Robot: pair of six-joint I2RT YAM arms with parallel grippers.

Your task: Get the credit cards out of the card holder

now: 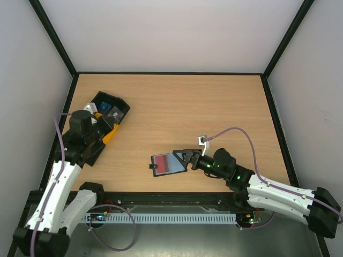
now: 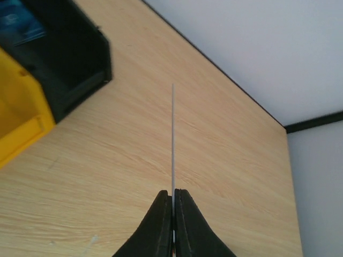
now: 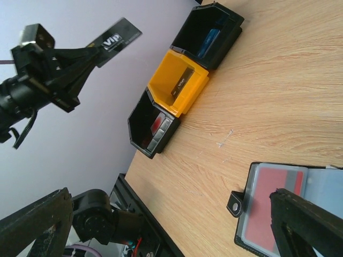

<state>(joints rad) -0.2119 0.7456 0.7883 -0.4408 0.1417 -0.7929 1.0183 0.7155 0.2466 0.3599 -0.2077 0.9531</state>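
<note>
left gripper: pinching dark card; right gripper: spread wide at card holder

The light brown wood-grain tabletop looked smooth and matt. The yellow open tray and the black open tray were hard moulded plastic with a soft sheen. The black bifold card holder had a translucent, slightly glossy sleeve over a red plastic card. The thin dark grey plastic card gleamed faintly.

From the left wrist the card shows only its thin edge, so its face is hidden. In the right wrist view the wallet runs off the bottom edge. A finger covers part of it.
</note>
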